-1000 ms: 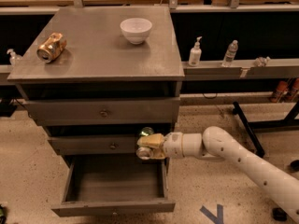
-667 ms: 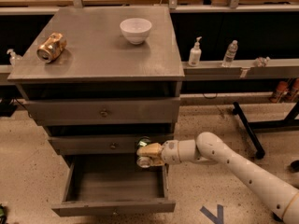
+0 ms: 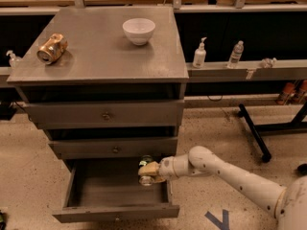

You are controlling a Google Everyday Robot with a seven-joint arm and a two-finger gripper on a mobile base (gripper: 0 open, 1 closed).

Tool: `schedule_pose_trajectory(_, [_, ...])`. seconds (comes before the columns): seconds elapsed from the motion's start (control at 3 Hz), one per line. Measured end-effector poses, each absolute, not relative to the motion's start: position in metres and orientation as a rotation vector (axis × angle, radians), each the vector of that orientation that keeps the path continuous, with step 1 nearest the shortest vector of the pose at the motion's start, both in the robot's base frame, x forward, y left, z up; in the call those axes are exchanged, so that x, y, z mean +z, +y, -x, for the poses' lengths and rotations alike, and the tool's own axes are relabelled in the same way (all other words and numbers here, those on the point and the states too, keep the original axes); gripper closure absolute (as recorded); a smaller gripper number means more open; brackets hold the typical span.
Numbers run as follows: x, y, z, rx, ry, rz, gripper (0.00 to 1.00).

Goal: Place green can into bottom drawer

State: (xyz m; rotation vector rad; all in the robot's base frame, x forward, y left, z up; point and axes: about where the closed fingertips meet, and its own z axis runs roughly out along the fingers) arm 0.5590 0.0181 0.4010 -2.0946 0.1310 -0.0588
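Risk lies mostly in the release: my tool (image 3: 147,171), reaching in from the right, is clamped around the green can (image 3: 145,161), holding it roughly upright over the right rear part of the open bottom drawer (image 3: 115,212), just below the middle drawer (image 3: 86,148). If I let go from up here, I judge the green can could tip and roll. Pulling out carelessly, my arm could clip the drawer's right wall.

The gripper (image 3: 147,171), holding the green can (image 3: 145,160), has sunk lower into the open bottom drawer (image 3: 115,212).
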Motion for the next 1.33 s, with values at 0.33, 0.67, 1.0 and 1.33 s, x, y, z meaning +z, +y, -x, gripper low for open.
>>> schedule_pose_trajectory(0.33, [0.363,0.019,-0.57,-0.076,0.339,2.127,1.0])
schedule_pose_trajectory(0.67, [0.361,0.016,-0.584,-0.115,0.408,2.114,1.0])
schedule_pose_trajectory(1.0, [0.341,0.027,-0.579,-0.058,0.318,2.08,1.0])
schedule_pose_trajectory(1.33, [0.301,0.033,-0.59,-0.016,0.263,2.02,1.0])
